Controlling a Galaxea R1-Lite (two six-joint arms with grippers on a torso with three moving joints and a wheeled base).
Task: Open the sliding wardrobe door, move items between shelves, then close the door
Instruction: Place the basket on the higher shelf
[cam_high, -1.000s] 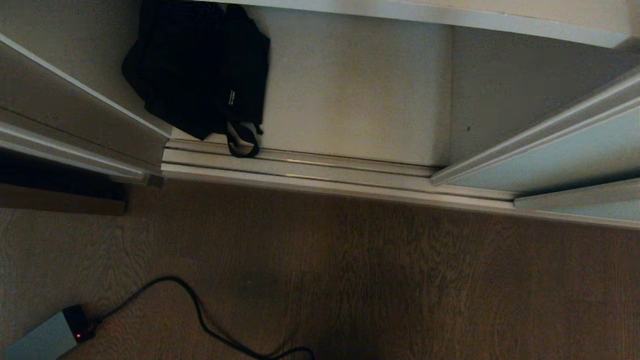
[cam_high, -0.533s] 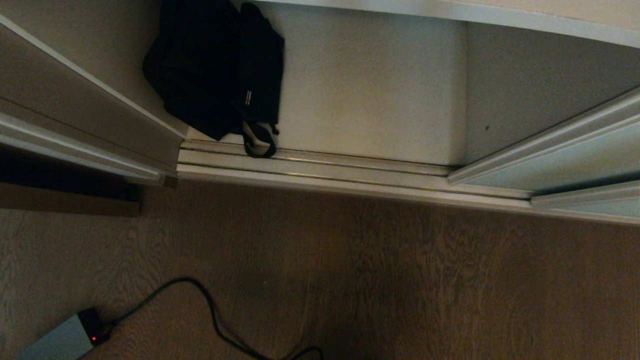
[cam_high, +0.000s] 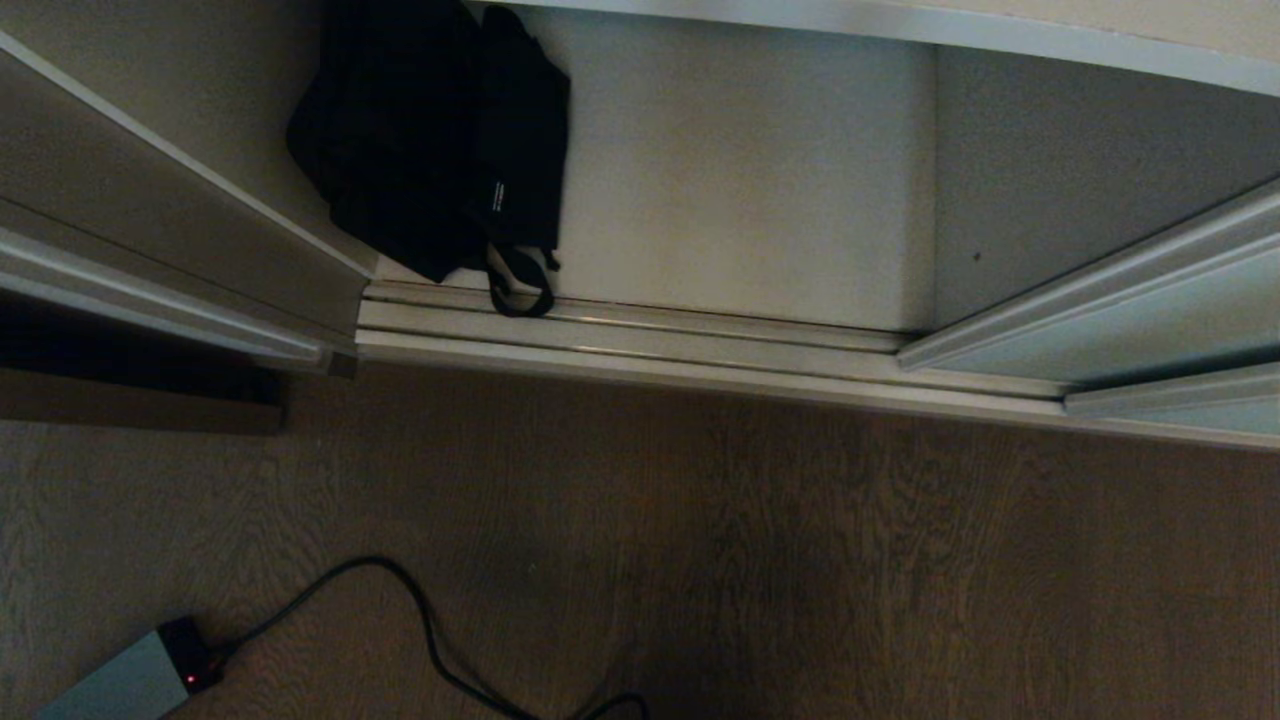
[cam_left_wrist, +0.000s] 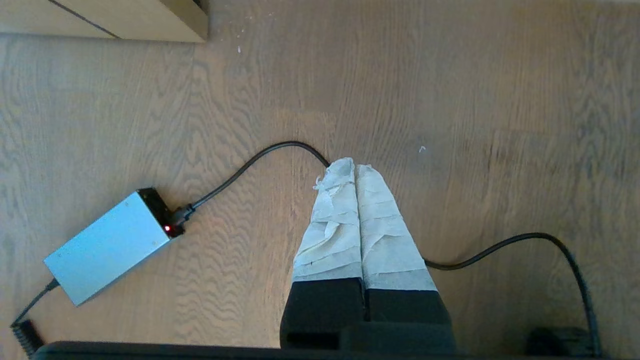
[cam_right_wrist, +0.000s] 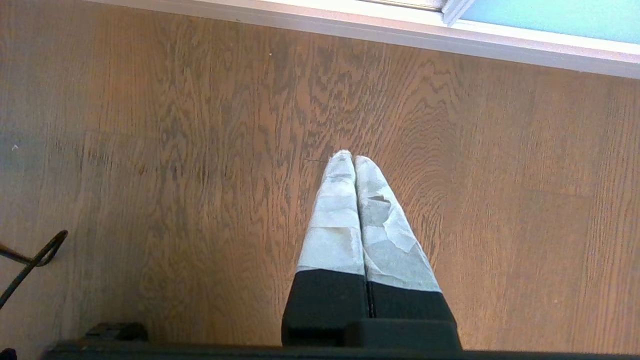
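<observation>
Nearest to me, both arms are hanging parked over the wood floor, neither showing in the head view. The left gripper is pointing down at the boards, its tape-wrapped fingers pressed together and holding nothing. A black cable is running across the floor behind the fingertips to a pale blue power brick with a small red light glowing at its plug end. The right gripper is doing the same over bare boards, its taped fingers closed on nothing, with the wardrobe's bottom rail lying farther off.

Moving outward in the head view, the power brick and the cable are lying at the lower left. Beyond the floor the bottom rail is running across the wardrobe's opening. On the right, the sliding door, frosted pale blue-green glass in a cream frame, is standing pushed aside, leaving the compartment open. A second frosted panel is sitting just in front of it.

Inside, the black bag is slumping on the white bottom shelf, tucked against the left side wall. Its strap is drooping forward, the loop lying on the inner track of the rail. Farthest away, the pale front edge of an upper shelf is crossing the top of the view.
</observation>
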